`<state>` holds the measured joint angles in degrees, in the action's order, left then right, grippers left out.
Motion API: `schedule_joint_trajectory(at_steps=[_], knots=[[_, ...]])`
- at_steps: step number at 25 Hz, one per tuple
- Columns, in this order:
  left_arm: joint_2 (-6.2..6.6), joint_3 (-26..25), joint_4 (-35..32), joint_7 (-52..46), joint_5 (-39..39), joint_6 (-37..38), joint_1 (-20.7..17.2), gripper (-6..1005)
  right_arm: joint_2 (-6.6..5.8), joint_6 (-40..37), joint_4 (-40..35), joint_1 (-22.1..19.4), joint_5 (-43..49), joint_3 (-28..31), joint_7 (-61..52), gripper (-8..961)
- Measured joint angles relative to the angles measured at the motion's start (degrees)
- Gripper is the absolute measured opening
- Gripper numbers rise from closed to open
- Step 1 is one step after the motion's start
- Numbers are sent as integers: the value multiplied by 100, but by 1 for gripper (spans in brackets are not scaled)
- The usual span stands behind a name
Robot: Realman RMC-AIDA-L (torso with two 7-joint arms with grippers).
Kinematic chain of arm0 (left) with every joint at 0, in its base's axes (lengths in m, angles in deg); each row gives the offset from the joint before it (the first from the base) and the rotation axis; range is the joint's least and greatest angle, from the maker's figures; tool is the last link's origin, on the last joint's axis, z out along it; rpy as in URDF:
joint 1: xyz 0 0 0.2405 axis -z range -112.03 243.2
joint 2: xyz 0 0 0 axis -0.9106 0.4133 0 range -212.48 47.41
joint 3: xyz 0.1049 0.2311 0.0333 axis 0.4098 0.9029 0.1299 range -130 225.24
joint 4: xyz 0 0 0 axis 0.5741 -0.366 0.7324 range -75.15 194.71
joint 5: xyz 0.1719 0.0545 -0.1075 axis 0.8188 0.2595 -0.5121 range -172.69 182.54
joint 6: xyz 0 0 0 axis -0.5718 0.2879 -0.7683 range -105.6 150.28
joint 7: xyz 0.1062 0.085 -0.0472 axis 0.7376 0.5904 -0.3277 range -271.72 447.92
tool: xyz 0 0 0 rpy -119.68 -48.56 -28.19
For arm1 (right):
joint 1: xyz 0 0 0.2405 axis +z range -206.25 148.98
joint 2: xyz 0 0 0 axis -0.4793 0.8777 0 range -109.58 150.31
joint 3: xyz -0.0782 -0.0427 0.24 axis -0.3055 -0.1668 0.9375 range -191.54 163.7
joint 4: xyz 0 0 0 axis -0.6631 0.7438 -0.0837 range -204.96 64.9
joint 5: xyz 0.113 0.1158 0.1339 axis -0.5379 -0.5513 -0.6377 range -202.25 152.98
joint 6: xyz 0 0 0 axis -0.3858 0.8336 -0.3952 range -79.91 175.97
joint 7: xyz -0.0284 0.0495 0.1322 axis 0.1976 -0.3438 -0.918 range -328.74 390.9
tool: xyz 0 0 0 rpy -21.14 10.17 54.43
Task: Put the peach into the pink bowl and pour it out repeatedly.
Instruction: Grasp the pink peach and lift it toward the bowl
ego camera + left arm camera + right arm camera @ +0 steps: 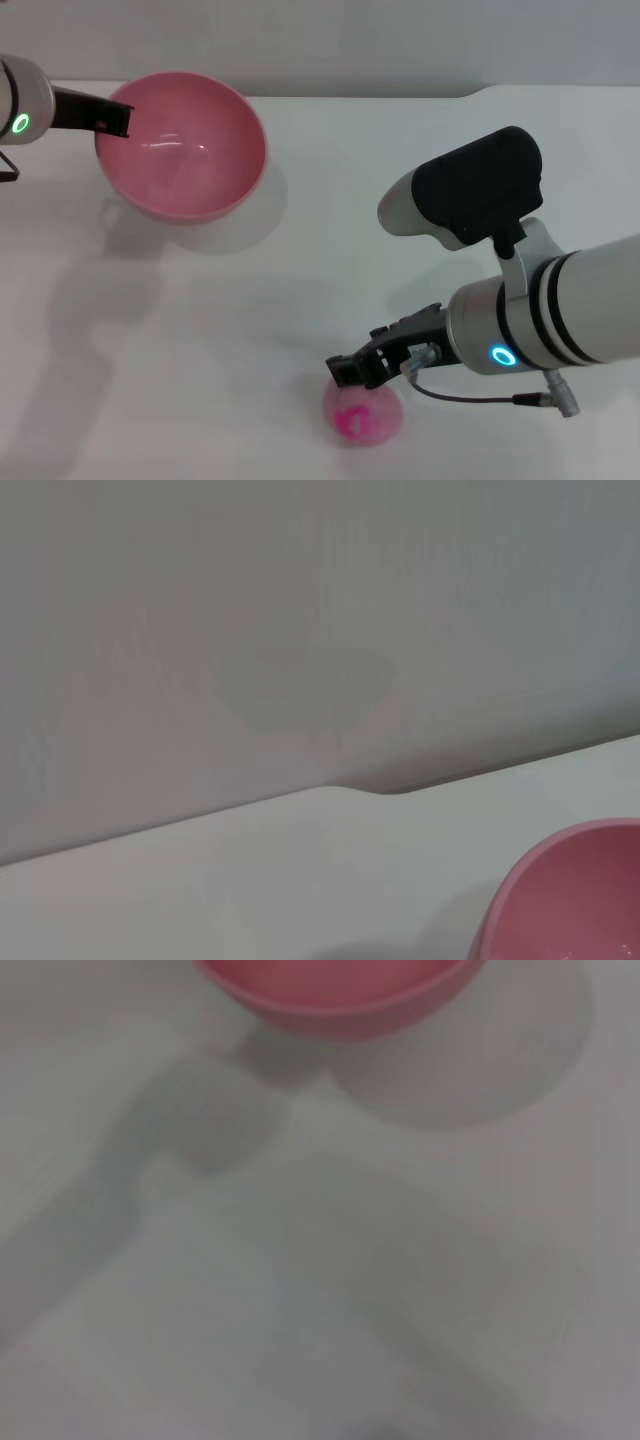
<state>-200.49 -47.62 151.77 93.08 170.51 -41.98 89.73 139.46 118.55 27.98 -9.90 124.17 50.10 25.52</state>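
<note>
The pink bowl (pixel 236 178) is at the back left of the white table, tipped so that its empty inside faces me. My left gripper (pixel 116 118) is shut on its left rim. The bowl's edge also shows in the left wrist view (pixel 570 900) and in the right wrist view (pixel 340 1005). The peach (pixel 366 420), pale pink with a magenta blotch, lies on the table at the front centre. My right gripper (pixel 350 370) is right at the peach's upper side, touching or just above it.
The white table (pixel 220 330) ends at a back edge with a step near the right (pixel 480 92). A grey wall (pixel 300 630) stands behind it. My right forearm (pixel 560 310) crosses the front right.
</note>
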Motion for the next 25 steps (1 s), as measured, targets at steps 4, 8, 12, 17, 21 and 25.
schedule_joint_trajectory(at_steps=[4,8,12,17,21,25], knots=[[1,-1,-10,6,0,0,51,45,-1,-39,-80,21,-176,-2,1,599],[1,-4,-15,21,0,11,101,45,-3,-14,-84,18,-258,-4,1,598],[1,10,-36,28,0,54,137,45,-2,9,-140,-24,-265,-4,0,597],[1,13,-43,35,0,70,159,45,-5,21,-221,-39,-266,-4,-14,596],[1,27,-43,36,0,74,165,45,6,5,-366,6,-291,-3,-13,594],[1,32,-43,38,0,74,170,45,12,-40,-489,45,-397,-3,26,594]])
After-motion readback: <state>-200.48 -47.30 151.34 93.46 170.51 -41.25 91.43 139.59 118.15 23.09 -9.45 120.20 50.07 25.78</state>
